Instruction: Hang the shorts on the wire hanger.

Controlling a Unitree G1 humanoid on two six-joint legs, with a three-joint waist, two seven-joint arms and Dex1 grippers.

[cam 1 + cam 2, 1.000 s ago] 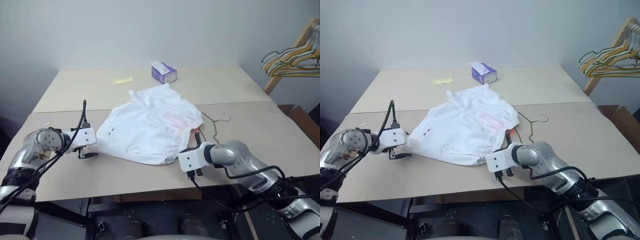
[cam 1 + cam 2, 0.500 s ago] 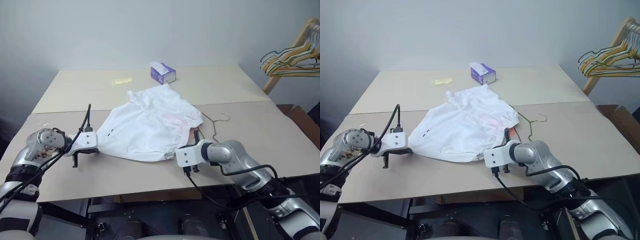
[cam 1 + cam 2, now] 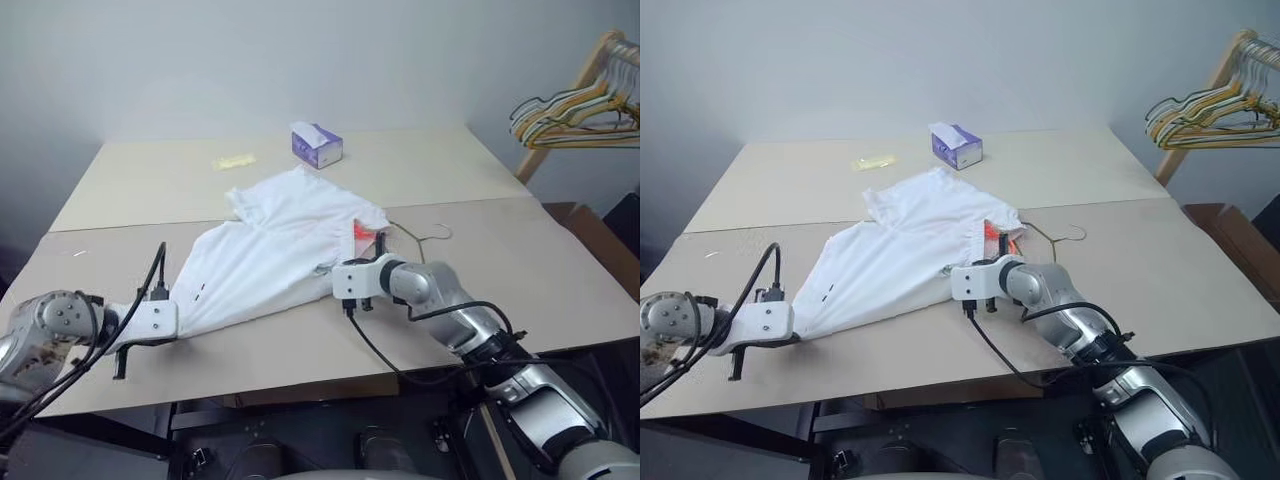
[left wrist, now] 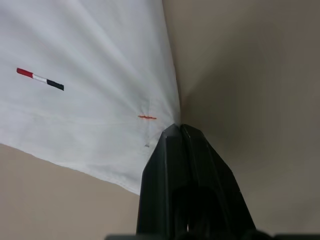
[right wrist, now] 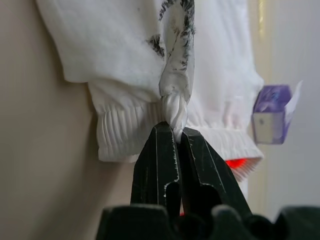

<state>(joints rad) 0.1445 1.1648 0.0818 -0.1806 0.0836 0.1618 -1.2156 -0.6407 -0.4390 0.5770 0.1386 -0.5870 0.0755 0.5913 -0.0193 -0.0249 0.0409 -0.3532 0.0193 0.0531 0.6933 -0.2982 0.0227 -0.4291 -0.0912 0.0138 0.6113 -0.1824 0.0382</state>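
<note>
- Left eye view gives us the landmark first: the wide beige table (image 3: 500, 160), two boards butted together, with the white thin-fabric shorts (image 3: 270, 260) spread across its middle and stretched in a slant from near the purple tissue box (image 3: 316, 145) down toward the table's near left edge.
- We judge the shorts light, limp and crease-prone: they sag flat on the table wherever they are not pulled, so they will drape and slide rather than hold a shape. The gathered elastic waistband looks to us like the firmest place to hold.
- We see the right gripper (image 5: 174, 131) closed on a twisted bunch of waistband cloth, at the shorts' right edge, just beside an orange-red tag.
- We see the left gripper (image 4: 177, 130) pinched shut on a corner of the hem, at the shorts' far left tip, close to the table's near left edge; a small red, white and dark stripe sits on the cloth nearby.
- Just beyond the shorts' right edge, toward the table's right side, lies the thin dark olive-green wire hanger (image 3: 415, 234), partly covered by cloth, its hook pointing right.
- Thin wire is springy and will skid on the table, so we would pin it before threading cloth over it.
- Off the table's far right corner hangs a bunch of coloured hangers (image 3: 570, 105).
</note>
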